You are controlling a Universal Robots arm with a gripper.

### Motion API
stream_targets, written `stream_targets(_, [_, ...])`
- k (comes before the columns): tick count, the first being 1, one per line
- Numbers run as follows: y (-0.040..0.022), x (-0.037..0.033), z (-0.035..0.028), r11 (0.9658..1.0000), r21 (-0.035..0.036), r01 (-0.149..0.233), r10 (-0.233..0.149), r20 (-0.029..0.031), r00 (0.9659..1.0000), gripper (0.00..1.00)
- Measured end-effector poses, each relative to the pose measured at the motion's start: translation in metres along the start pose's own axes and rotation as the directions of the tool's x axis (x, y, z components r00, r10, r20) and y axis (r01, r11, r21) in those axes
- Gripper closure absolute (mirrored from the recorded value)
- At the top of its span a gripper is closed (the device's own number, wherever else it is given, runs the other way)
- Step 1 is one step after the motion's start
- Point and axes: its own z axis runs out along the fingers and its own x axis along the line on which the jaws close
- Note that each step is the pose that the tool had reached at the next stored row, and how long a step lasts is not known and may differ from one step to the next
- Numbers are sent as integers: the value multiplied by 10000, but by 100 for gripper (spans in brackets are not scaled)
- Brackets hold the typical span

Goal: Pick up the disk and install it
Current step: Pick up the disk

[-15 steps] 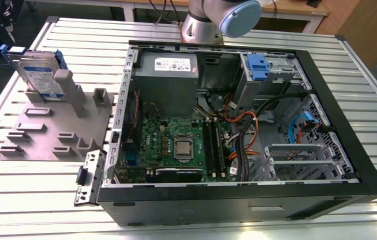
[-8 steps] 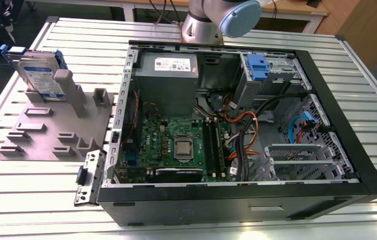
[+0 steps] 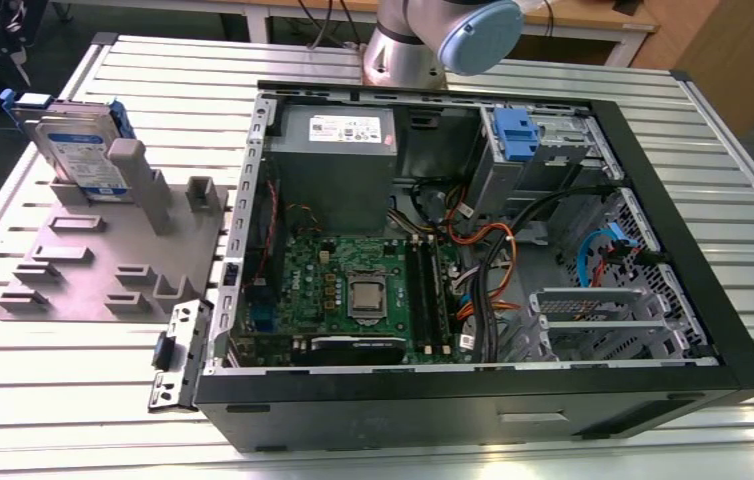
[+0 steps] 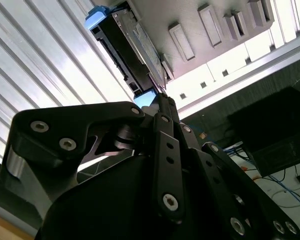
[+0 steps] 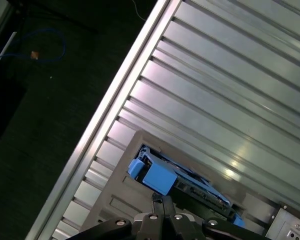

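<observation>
The disk (image 3: pixel 77 150) is a silver drive with a white-and-blue label and blue rails. It stands on edge in a slot of the grey fixture plate (image 3: pixel 97 270) at the exterior view's left. Both wrist views look past my gripper (image 5: pixel 162 199) at the disk (image 5: pixel 180 182), which lies beyond the fingertips with a gap between. In the second wrist view the black fingers of the gripper (image 4: pixel 159 97) point at the disk (image 4: pixel 132 45). The fingers meet at their tips with nothing held, so the gripper is shut.
An open black computer case (image 3: pixel 697 250) lies on the slatted metal table (image 3: pixel 150 90), with the motherboard, cables and grey power supply (image 3: pixel 337 135) exposed. A blue latch (image 3: pixel 517 135) sits on the drive bay at its far corner. My arm's base (image 3: pixel 417 40) stands behind the case.
</observation>
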Motion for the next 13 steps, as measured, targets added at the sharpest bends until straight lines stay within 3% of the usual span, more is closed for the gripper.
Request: stream_targets(13, [0, 0, 0, 9998, -3, 196, -196, -2, 9998, 89])
